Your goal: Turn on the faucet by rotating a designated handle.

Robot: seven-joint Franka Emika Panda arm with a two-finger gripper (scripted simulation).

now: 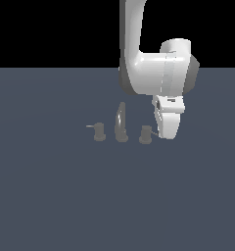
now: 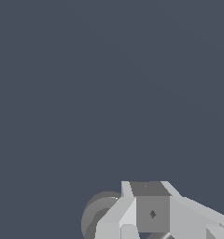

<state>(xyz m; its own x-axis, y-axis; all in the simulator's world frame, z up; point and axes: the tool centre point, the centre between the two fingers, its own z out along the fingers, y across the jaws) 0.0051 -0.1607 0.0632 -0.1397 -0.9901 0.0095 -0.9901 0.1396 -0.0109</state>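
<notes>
The faucet (image 1: 121, 123) is a small dull-grey set on the floor, with a tall curved spout between two short knobs. The handle (image 1: 145, 134) is the knob on the exterior view's right, and its thin pin points right towards my gripper. My gripper (image 1: 166, 135) hangs low just to the right of that handle, at the tip of the pin. Whether it touches the pin I cannot tell. In the wrist view my gripper (image 2: 152, 214) shows no gap between the fingers and holds nothing, and the round knob (image 2: 97, 214) lies close beside it.
The twin knob (image 1: 98, 133), with its pin pointing left, stands on the exterior view's left of the spout. The dark blue-grey floor (image 1: 65, 196) spreads around the set. My white arm (image 1: 149, 73) rises above and behind the handle.
</notes>
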